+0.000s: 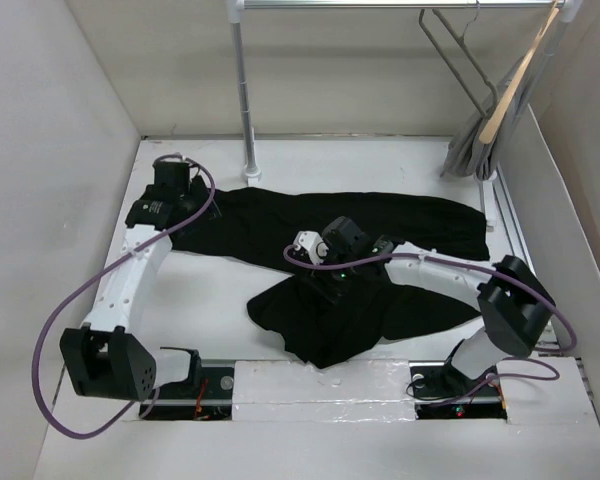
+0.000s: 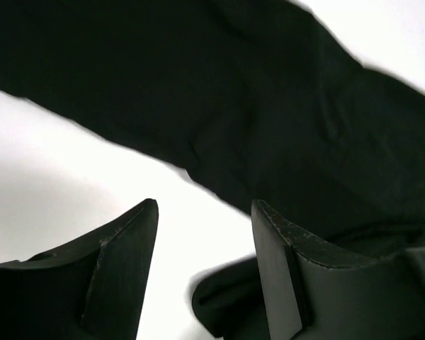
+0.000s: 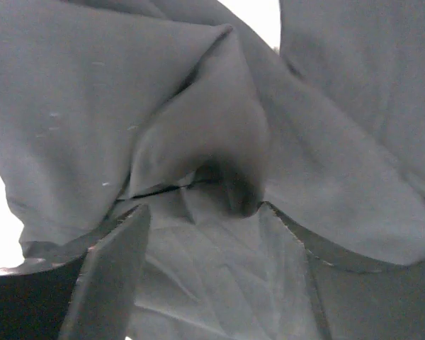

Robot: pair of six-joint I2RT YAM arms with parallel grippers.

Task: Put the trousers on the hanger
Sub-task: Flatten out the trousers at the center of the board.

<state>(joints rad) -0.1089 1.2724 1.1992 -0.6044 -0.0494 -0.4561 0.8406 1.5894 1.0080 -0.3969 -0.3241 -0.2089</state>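
Now, one pair of trousers (image 1: pixel 380 225) lies spread on the table (image 1: pixel 210 310). The right gripper (image 3: pixel 205 207) hovers over their middle, jaws well apart around a raised fold, not pinching it. The left gripper (image 2: pixel 205 202) sits at their far-left end, half open and empty. Two hang on the rail (image 1: pixel 380 4): the wire hanger (image 1: pixel 458 62) and a wooden hanger (image 1: pixel 515 85).

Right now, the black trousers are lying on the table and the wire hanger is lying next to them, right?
Not quite. The trousers do lie on the table, but the wire hanger isn't lying next to them: it hangs from the rail at the back right. The top view shows it.
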